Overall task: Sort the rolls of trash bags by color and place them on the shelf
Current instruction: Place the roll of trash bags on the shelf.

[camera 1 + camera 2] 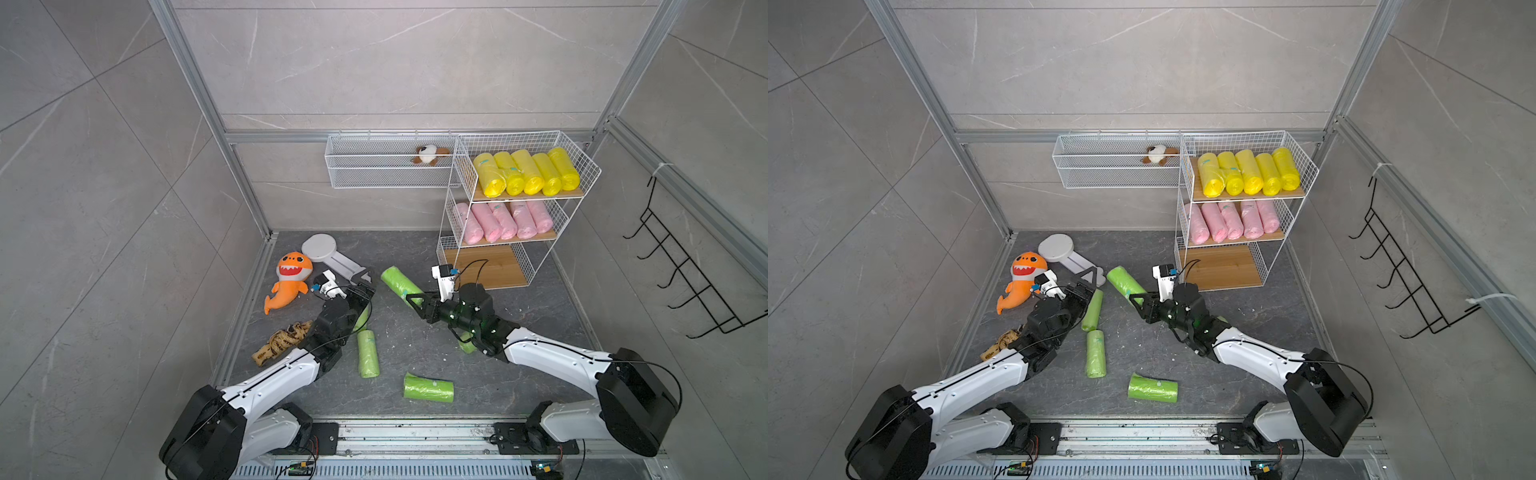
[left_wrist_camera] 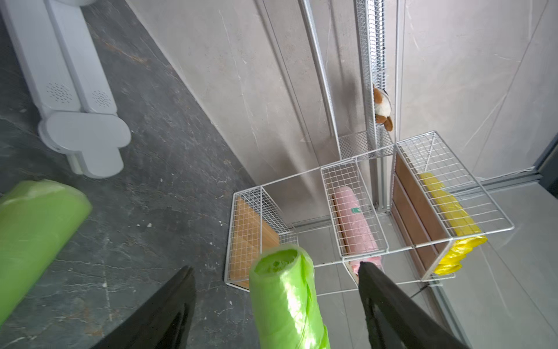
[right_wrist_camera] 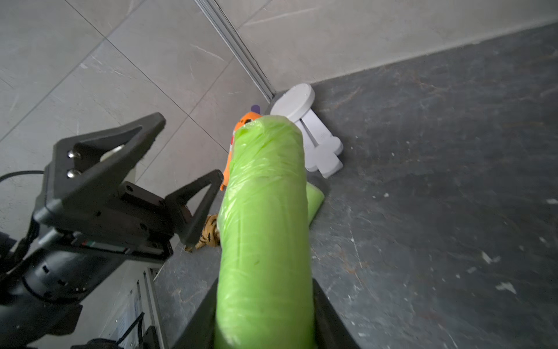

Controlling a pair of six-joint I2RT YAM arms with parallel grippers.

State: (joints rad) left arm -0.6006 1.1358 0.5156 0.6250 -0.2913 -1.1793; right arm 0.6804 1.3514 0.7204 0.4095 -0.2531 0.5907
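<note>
Green roll of trash bags [image 1: 400, 284] front and centre, and we see it clamped in the right gripper [image 1: 417, 300], jaws drawn in tight on its near-right end. Its long axis runs near-right to far-left, in line with the gripper, with the free end aimed far-left at the white folding stand [image 1: 332, 255]. It hangs above the dark floor mid-scene, left of the shelf [image 1: 503, 266].

The left gripper [image 3: 190, 148] stands spread wide just left of that free end. From its wrist we see the roll between the two fingers [image 2: 169, 308], a gap on either side.

Up on the shelf, yellow rolls [image 1: 525, 172] lie side by side on the top tier and pink rolls [image 1: 500, 220] on the middle tier, ends facing near.

Down on the floor, a second green roll [image 1: 1092, 309] lies partly under the left gripper, long axis near to far. A third [image 1: 368, 353] lies just near of it on the same heading. A fourth [image 1: 428, 387] lies crosswise, left to right. A sliver of a fifth [image 1: 467, 345] peeks from under the right arm.

Between the held roll and the shelf front we have the right arm's own wrist camera [image 1: 442, 282] and its black cable. Over on the left, an orange shark plush [image 1: 291, 278] and a tiger-striped toy [image 1: 282, 343] lie beside the left arm. On the far wall a long wire basket [image 1: 374, 174] holds a small brown-and-white plush [image 1: 430, 154].
</note>
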